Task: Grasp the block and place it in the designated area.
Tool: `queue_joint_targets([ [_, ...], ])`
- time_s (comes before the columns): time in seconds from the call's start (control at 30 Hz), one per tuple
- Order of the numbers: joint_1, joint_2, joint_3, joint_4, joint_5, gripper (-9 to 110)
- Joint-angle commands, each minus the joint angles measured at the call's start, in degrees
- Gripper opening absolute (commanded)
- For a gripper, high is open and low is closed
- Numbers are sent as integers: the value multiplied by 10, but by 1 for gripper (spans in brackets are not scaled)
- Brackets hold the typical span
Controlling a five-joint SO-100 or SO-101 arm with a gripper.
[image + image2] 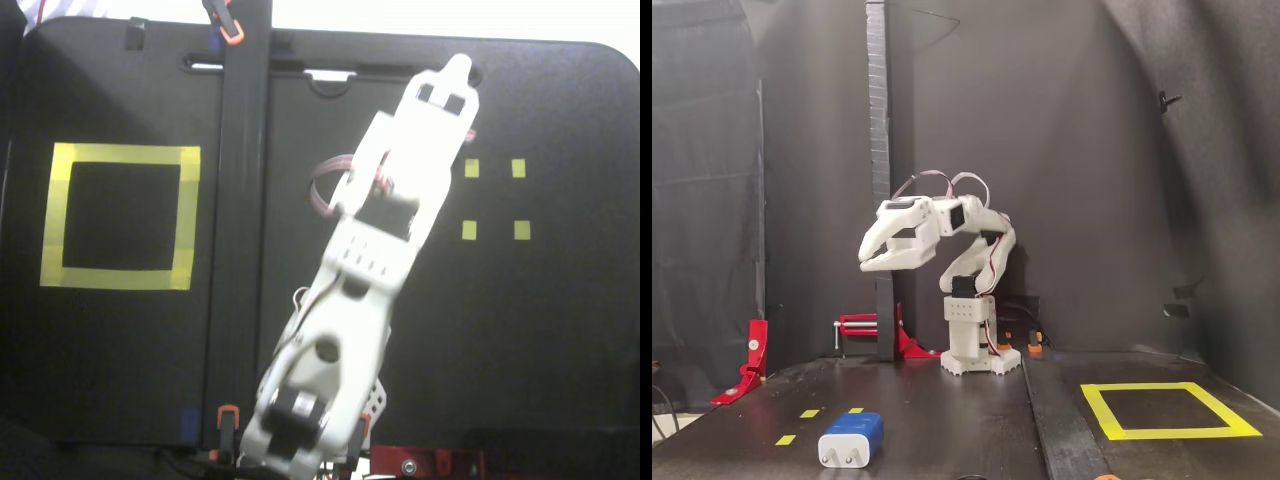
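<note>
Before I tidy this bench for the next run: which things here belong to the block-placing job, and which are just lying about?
Belong to the job:
- the block, on the table, not gripped
- the yellow tape square, nothing inside it
- the gripper, raised high, apart from the block

Lying about:
- four small yellow markers
- red clamps
- black upright post

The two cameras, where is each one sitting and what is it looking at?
A fixed view: sits above, looking straight down on the black table; shows the whole white arm from base to gripper, the big yellow tape square at left and small yellow squares at right. The block is hidden under the arm.
A fixed view: sits low at the table's far edge, facing the arm's front; shows the raised gripper, the small dark-blue block with two pale prongs up close.
Shared: the arm, the yellow tape square, black post.
</note>
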Motion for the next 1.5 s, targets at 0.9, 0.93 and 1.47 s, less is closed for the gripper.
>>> queue_joint_targets([
  [0.9, 55, -501, -560, 464, 0, 0],
  [0.93, 56, -504, -560, 465, 0, 0],
  [1.47, 52, -565, -600, 477, -1, 0],
])
